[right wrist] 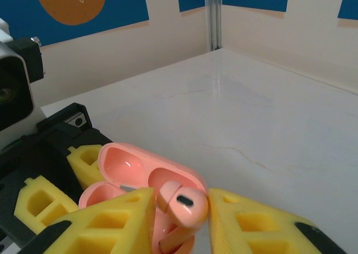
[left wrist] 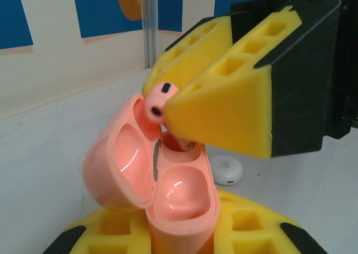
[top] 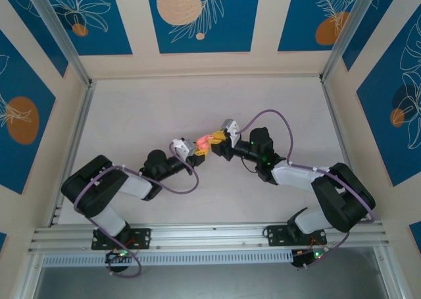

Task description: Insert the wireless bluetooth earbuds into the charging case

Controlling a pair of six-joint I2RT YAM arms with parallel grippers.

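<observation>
**Top external.** A pale, matt table (top: 164,108) is seen, ringed by cream walls with blue printed panels (top: 197,16). Both arms are bent inward so that their tips meet near the table's middle. The charging case (top: 202,143), a small glossy salmon-pink shell, is held by the left gripper (top: 195,151). Finer detail is too small to be told here.

**Left wrist.** The left gripper (left wrist: 182,240) is seen clamped on the case (left wrist: 182,201). Its blocky yellow foam fingers (left wrist: 254,223) (pierced with square holes, edged in black) are pressed to the lower body on either side. The case is held upright off the table, with the lid (left wrist: 120,164) swung open to the left. Both halves are smooth, rounded and shiny inside. The right gripper's wedge-shaped yellow fingers (left wrist: 224,106) are pinched on one earbud (left wrist: 157,101), a tiny coral bud with dark oval ports. The bud is held just above the case's mouth, its stem reaching down to it. Whether a second bud lies inside cannot be told. A white round disc (left wrist: 226,170) rests on the table (left wrist: 45,153) behind.

**Right wrist.** The right gripper (right wrist: 180,209) is seen with its two yellow fingers drawn together on the earbud (right wrist: 183,201), stem pointing down. Just behind and under it the open case (right wrist: 148,173) is presented, the hollow of its lid glossy. The case is gripped by the left gripper's fingers (right wrist: 84,156). Faint marbled veining is noted on the table (right wrist: 251,114).
</observation>
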